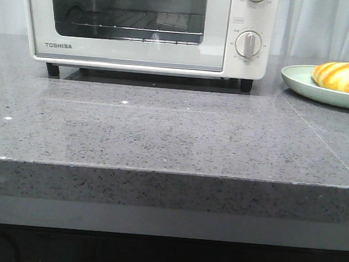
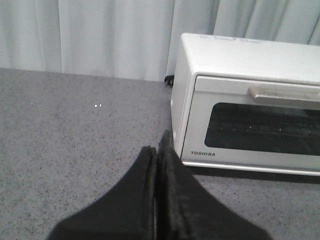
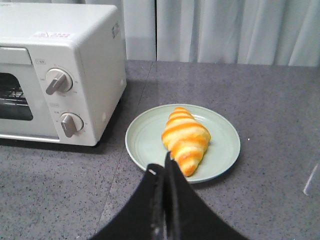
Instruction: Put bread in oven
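The bread (image 3: 185,139), a glossy yellow bun with orange stripes, lies on a pale green plate (image 3: 145,142) to the right of the oven; it also shows at the front view's right edge as the bread (image 1: 343,76). The white Toshiba oven (image 1: 140,26) stands at the back with its glass door closed. My right gripper (image 3: 162,167) is shut and empty, its tips over the plate's near rim, just short of the bread. My left gripper (image 2: 157,150) is shut and empty above the counter, near the oven's (image 2: 250,110) front left corner. Neither gripper appears in the front view.
The grey speckled counter (image 1: 162,130) runs from the oven's black feet to its front edge. White curtains (image 2: 100,35) hang behind. Two round dials (image 3: 60,82) sit on the oven's right side, and a handle bar (image 2: 282,93) crosses the top of its door.
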Controlling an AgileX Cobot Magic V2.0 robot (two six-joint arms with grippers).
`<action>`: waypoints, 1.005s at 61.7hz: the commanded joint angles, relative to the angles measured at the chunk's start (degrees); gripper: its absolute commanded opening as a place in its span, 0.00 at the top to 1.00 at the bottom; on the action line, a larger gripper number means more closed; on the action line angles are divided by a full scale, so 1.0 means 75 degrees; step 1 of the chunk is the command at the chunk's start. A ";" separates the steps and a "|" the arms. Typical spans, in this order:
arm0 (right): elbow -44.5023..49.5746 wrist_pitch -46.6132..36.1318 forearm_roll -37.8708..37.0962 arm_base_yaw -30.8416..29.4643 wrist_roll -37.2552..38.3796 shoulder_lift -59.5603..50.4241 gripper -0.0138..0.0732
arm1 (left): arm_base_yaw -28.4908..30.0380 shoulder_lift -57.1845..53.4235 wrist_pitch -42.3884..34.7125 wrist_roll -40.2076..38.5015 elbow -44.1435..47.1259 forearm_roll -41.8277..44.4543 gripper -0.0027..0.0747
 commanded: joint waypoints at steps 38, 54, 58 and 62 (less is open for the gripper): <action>-0.0240 0.0081 -0.0335 -0.0039 -0.0027 0.1113 0.32 | -0.0013 0.1145 -0.0422 -0.0005 -0.0257 -0.0026 0.99; -0.0240 0.0089 -0.0335 -0.0039 -0.0027 0.1113 0.17 | -0.0031 0.1145 -0.0509 0.0009 -0.0257 -0.0069 0.99; -0.0240 0.0081 -0.0335 -0.0039 -0.0027 0.1113 0.17 | -0.0168 0.1145 -0.0678 0.0044 -0.0315 -0.0097 0.99; -0.0240 0.0081 -0.0335 -0.0039 -0.0027 0.1113 0.17 | -0.0393 0.1258 -0.0692 0.0062 -0.0484 -0.0097 0.99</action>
